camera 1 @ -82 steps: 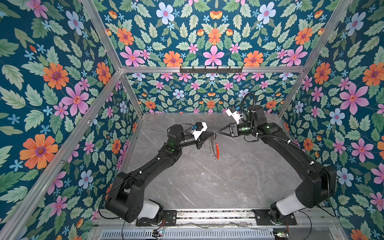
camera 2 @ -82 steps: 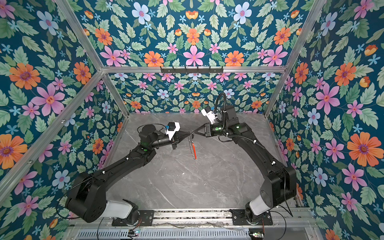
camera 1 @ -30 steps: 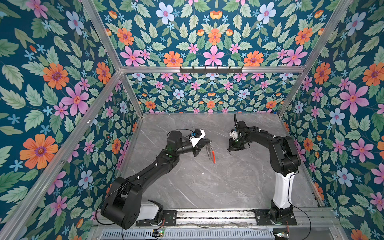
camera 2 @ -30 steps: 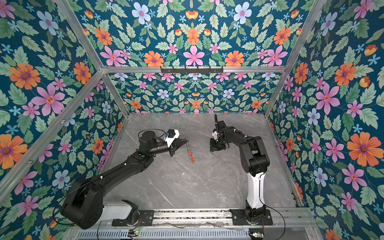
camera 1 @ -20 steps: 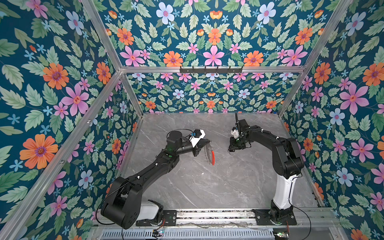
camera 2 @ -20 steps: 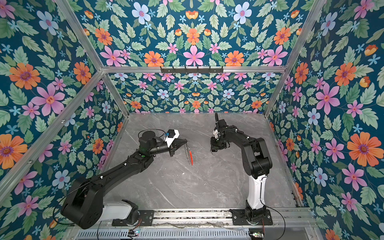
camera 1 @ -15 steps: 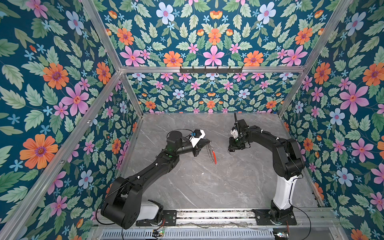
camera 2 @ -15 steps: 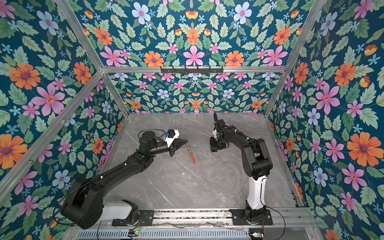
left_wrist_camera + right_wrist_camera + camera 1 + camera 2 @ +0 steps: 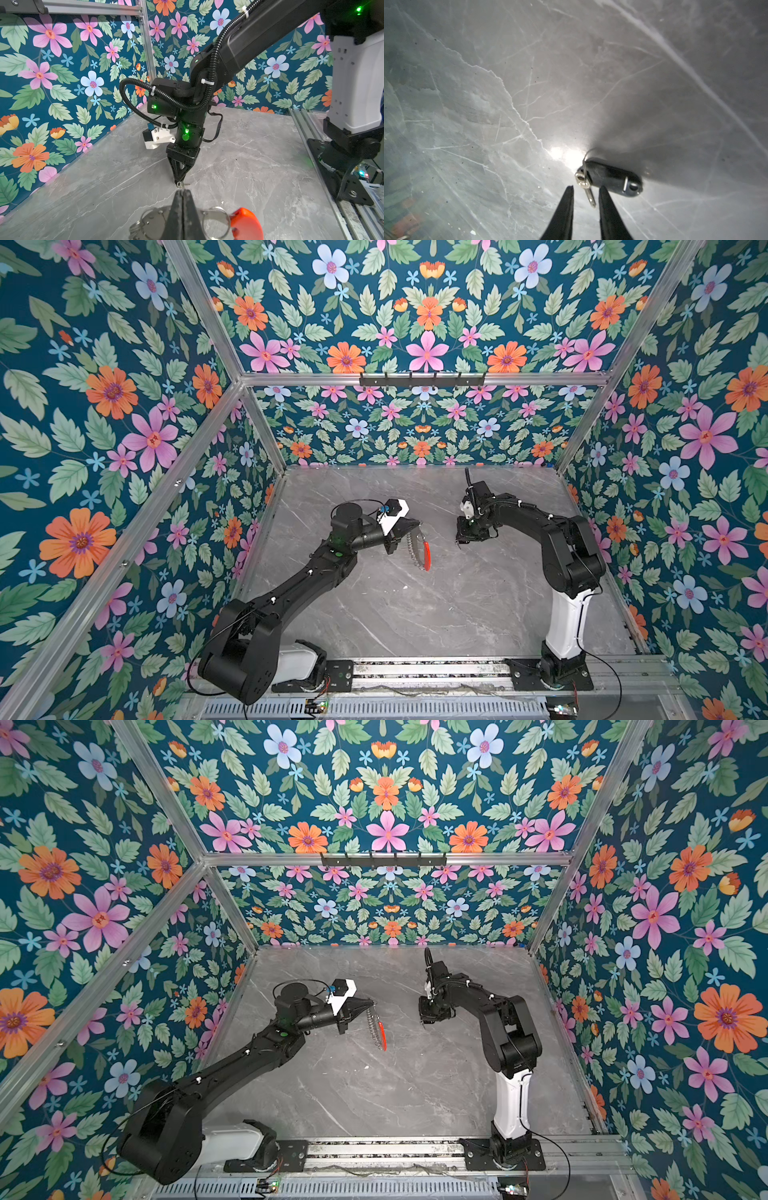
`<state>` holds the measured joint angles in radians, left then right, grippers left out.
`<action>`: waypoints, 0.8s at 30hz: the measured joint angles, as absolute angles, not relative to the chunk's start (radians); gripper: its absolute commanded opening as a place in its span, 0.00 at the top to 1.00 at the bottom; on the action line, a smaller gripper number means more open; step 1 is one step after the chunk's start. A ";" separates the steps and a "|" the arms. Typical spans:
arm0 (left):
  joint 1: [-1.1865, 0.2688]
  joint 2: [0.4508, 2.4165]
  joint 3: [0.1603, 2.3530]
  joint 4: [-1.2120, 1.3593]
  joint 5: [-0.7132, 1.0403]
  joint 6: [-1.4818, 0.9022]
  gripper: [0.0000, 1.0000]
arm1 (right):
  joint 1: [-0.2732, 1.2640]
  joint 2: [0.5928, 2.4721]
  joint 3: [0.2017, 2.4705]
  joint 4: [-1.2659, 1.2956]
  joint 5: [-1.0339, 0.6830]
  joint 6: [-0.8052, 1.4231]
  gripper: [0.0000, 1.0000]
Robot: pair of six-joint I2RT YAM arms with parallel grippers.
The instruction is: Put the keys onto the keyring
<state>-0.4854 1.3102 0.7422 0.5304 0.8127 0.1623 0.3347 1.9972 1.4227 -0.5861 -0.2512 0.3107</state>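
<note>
Right pincer [image 9: 586, 188] newly ajar over one key [image 9: 610, 179]; one keyring [image 9: 426, 556] in left pincer [image 9: 182, 192]

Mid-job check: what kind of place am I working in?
Likely a robot test booth: floral wall panels on an aluminium frame, two arms bolted to a front rail, grey marble-look tabletop.

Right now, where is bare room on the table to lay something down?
Free: the near stretch of the table, just beyond the arm bases and the front rail; also the far strip by the back wall. Crowded: mid-table, where the left gripper holds the keyring and the right gripper hangs over the key fob.
</note>
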 measured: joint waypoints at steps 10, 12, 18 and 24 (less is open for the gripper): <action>-0.485 1.309 0.742 0.527 0.810 0.162 1.00 | 0.338 2.025 1.444 -0.584 -0.252 0.310 0.76; -0.485 1.309 0.742 0.527 0.810 0.162 1.00 | 0.339 2.029 1.446 -0.583 -0.252 0.310 0.77; -0.485 1.309 0.742 0.526 0.810 0.162 1.00 | 0.343 2.040 1.454 -0.583 -0.252 0.310 0.79; -0.485 1.309 0.742 0.524 0.810 0.162 1.00 | 0.346 2.045 1.453 -0.582 -0.251 0.310 0.82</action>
